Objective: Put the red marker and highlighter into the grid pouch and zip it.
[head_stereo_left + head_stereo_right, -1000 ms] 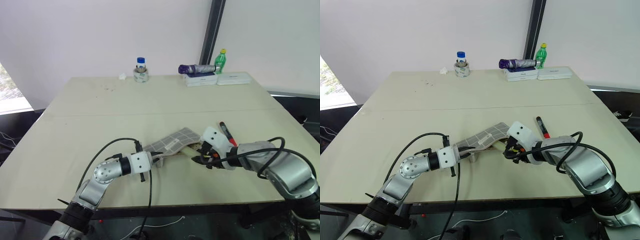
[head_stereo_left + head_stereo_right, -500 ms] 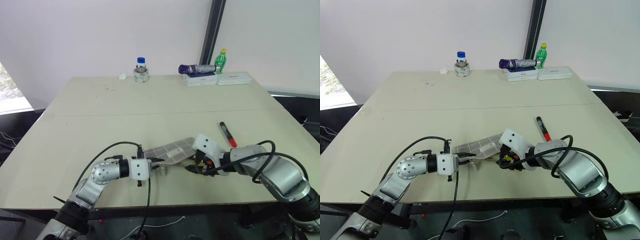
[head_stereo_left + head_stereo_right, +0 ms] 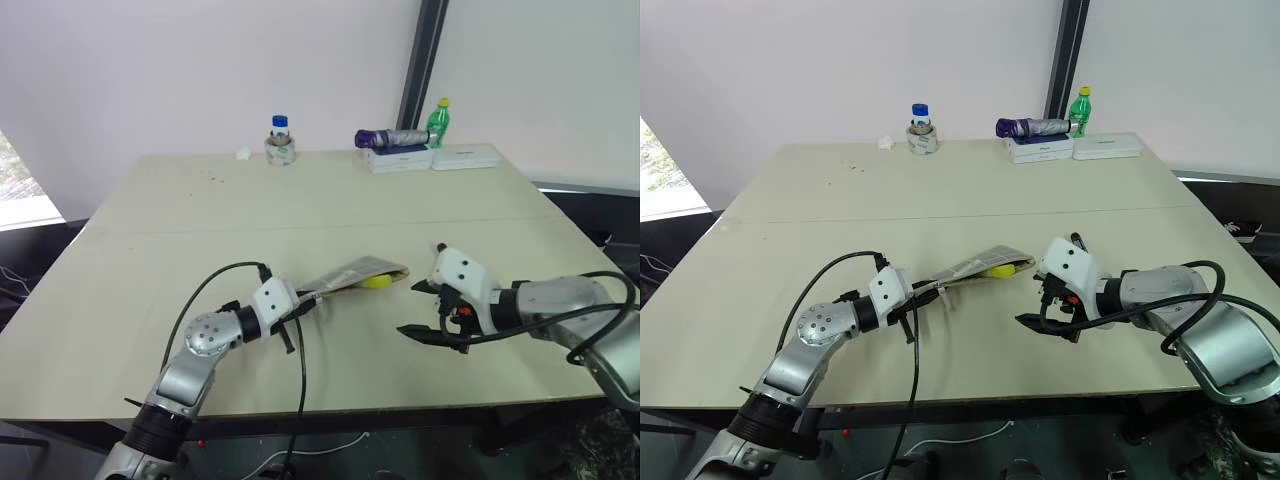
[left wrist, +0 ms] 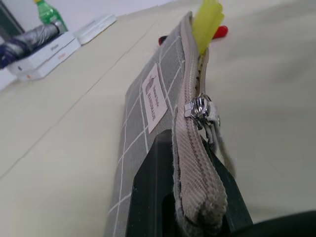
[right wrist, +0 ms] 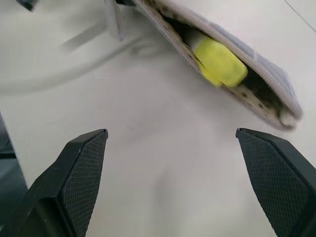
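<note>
Highlighter [image 3: 377, 281] sits partway in the open mouth of the grid pouch [image 3: 350, 274], its yellow end poking out. I see my left gripper [image 4: 185, 197] clamped on the pouch's zipper end, holding it edge-up above the table [image 3: 300, 200]. My right gripper [image 3: 432, 312] hovers nearby, fingers wide apart and empty; the red marker [image 4: 219, 32] lies just beyond the pouch.

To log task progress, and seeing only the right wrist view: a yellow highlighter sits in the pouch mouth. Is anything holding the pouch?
Observer: Yes. The left gripper has its fingers shut on the grey grid-patterned fabric pouch at its far end.
Operator: And the marker?
Observer: The slim red-and-black marker lies on the table, outside the pouch, past its open mouth.
Operator: The zipper?
Observer: Unzipped; the metal zipper pull sits near the gripped end.
</note>
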